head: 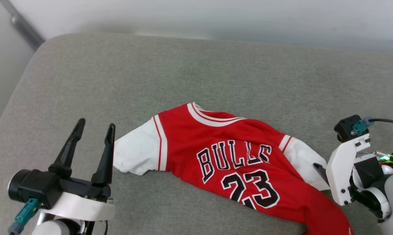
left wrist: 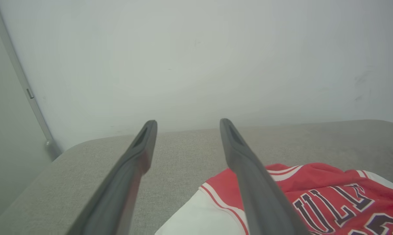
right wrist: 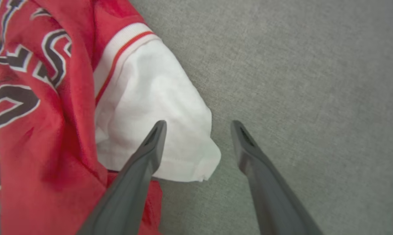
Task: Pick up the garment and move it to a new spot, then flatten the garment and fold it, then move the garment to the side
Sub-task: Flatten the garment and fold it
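Garment: red jersey shirt with white short sleeves and black, white-outlined "BULLS 23" lettering [head: 235, 153]. Lies front up and wrinkled on the grey woven fabric cushion [head: 183, 71], towards the near right. Collar to the far side; lower part runs off the near edge of the head view.

Left gripper, two long dark fingers [head: 97, 123]. Stands wide open at the near left and holds nothing. Right finger just beside the left white sleeve [head: 134, 153] in the head view, but well above it; no contact.

Right gripper [right wrist: 199, 123]. Stands wide open at the near right and holds nothing. One finger over the right white sleeve [right wrist: 150, 98], the other over bare cushion; contact cannot be told.
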### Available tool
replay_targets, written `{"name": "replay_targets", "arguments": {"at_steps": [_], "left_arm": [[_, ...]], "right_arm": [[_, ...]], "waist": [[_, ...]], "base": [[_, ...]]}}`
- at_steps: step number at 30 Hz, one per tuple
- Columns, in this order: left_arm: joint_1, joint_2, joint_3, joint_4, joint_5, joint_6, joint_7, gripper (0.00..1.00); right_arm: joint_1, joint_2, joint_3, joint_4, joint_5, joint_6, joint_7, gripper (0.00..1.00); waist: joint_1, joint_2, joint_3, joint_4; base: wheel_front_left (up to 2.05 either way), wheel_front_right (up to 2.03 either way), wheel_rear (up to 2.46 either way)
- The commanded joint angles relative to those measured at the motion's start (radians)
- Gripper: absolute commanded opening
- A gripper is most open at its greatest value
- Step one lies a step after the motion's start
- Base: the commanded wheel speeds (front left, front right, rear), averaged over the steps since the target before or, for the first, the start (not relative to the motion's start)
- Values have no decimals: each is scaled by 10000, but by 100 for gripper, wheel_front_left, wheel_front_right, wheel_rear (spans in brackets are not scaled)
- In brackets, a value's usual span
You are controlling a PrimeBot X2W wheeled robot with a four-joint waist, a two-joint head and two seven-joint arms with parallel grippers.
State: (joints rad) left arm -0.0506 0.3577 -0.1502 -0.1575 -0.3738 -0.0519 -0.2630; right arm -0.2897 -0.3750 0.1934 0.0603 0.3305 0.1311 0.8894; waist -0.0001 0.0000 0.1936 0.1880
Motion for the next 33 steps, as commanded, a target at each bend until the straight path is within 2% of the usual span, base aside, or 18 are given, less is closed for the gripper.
{"name": "replay_targets", "arguments": {"at_steps": [1, 9, 10, 11, 20, 26, 32, 33], "left_arm": [[8, -77, 66, 19, 91, -69, -24, 100], [-184, -506, 260, 203, 505, -452, -25, 100], [-190, -552, 296, 224, 549, -497, -25, 100], [-193, -591, 324, 241, 562, -524, -25, 100], [-29, -776, 501, 429, 729, -669, -26, 100], [87, -912, 650, 310, 644, -716, -26, 100], [101, -801, 601, 384, 734, -754, -26, 100], [62, -796, 590, 411, 730, -752, -26, 100]], "right_arm": [[-205, -106, 0, 169, -99, -6, -32, 100], [-29, 101, 200, 1812, -143, -7, -584, 100], [1, 93, 273, 1972, -134, -7, -650, 46], [11, 21, 349, 2083, -187, -7, -753, 0], [-729, -1027, 4, 1922, -647, -10, -2118, 0], [-805, -1836, -631, 2009, -927, -8, -2279, 0], [-529, -2271, -1179, 2671, -1142, -8, -2615, 0], [-515, -2265, -1153, 2820, -1174, -8, -2791, 38]], "waist": [[1, 0, 213, 243], [1, 0, 531, 614], [1, 0, 553, 619], [1, 0, 572, 621], [1, 0, 217, 297], [1, 0, -29, 34], [1, 0, -37, -188], [1, 0, -18, -221]], "base": [[0, 0, 0], [0, 0, 0], [0, 0, 0], [0, 0, 0], [0, 0, 0], [0, 0, 0], [0, 0, 0], [0, 0, 0]]}}
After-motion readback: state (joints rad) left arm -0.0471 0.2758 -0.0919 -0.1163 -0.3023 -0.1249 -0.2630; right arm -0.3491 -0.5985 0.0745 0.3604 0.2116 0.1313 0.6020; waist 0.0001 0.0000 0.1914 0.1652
